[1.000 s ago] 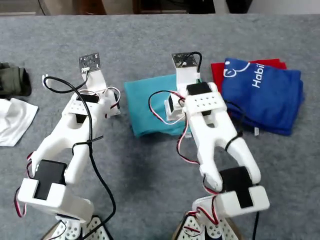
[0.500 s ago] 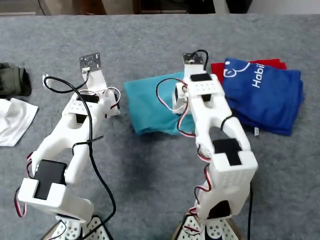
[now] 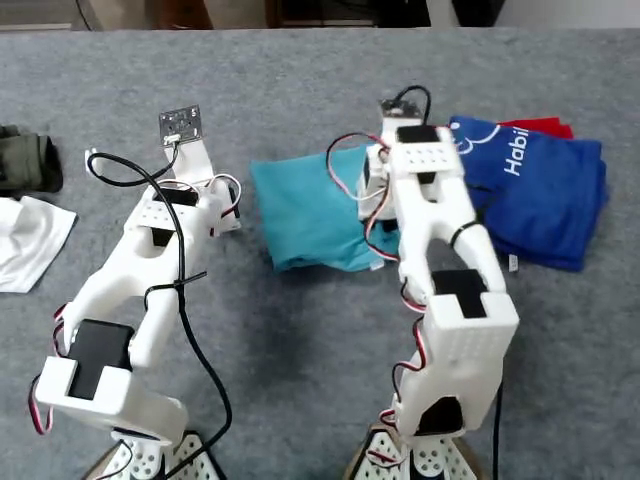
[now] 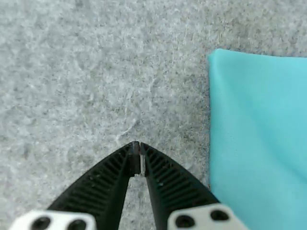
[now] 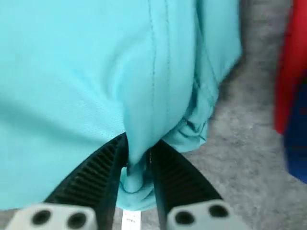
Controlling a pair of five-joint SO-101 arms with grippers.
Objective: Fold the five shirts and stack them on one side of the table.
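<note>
A folded teal shirt [image 3: 308, 212] lies mid-table. My right gripper [image 5: 136, 158] is shut on a pinched fold of the teal shirt [image 5: 96, 76], at its edge nearest the stack. That arm [image 3: 428, 190] stretches over the shirt's right side. A folded blue shirt [image 3: 530, 190] rests on a red one [image 3: 540, 127] at the right. My left gripper [image 4: 137, 155] is shut with nothing in it, low over bare grey carpet just left of the teal shirt [image 4: 259, 134]. A white shirt [image 3: 28, 240] and an olive shirt [image 3: 26, 162] lie at the left edge.
Grey carpet [image 3: 300, 340] covers the table. The left arm [image 3: 150, 270] runs from the near left toward the middle. Loose cables hang off both arms. The far table edge [image 3: 300, 30] runs along the top.
The right arm has shut its gripper on the teal shirt's right edge. The left arm has stayed still.
</note>
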